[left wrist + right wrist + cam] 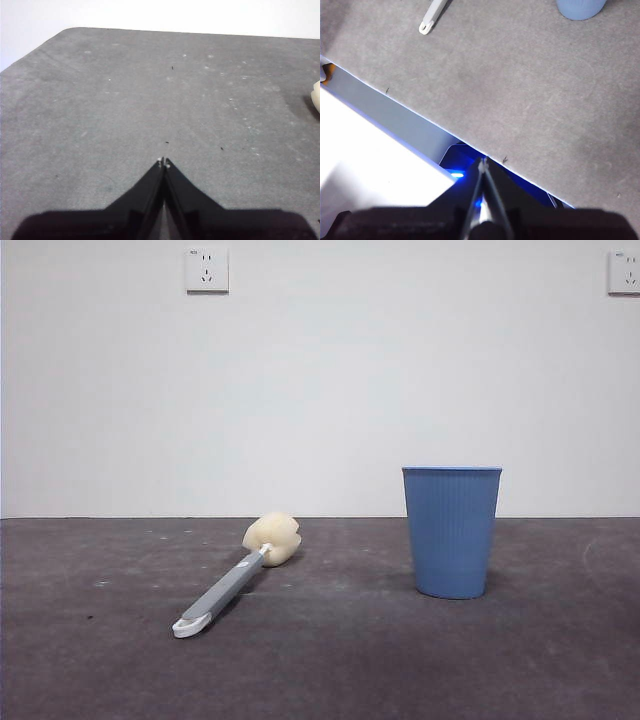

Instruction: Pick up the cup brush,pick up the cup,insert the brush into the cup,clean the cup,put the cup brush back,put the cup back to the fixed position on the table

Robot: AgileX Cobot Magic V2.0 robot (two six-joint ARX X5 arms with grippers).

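Nothing's started: brush lies lower left on the table, cup stands right, left hand and right hand both pinched together.

The table bears the cup brush lying flat and the cup upright.

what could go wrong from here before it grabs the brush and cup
1. The cup brush lies flat on the table, its thin handle low against the surface; a closing grip could skid off it or scrape the table.
2. The cup stands upright, tall and tapering to a narrower base, so a sideways nudge might tip it.
3. The left gripper and right gripper are both shut and away from both things; they must open before approaching.
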